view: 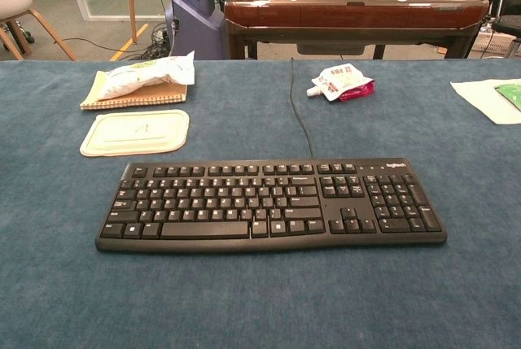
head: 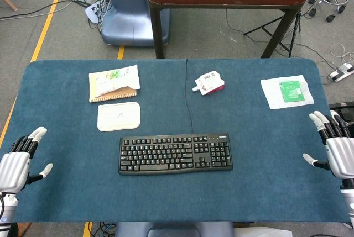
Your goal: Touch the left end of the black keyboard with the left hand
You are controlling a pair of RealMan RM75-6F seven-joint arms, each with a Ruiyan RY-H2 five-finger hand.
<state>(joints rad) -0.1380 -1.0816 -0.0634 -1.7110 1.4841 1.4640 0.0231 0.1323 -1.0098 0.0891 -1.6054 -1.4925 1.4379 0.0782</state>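
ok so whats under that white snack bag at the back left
A tan spiral-bound notebook lies under the white crinkled snack bag, its edge showing along the bag's front. The bag covers most of the notebook's cover, so nothing printed there can be read. Both rest on the blue felt table.

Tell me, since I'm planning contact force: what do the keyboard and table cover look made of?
Black keyboard: likely hard plastic, matte with a slight sheen on its keys. Table cover: looks like blue felt or short-pile fabric, judging by its fuzzy, non-reflective texture.
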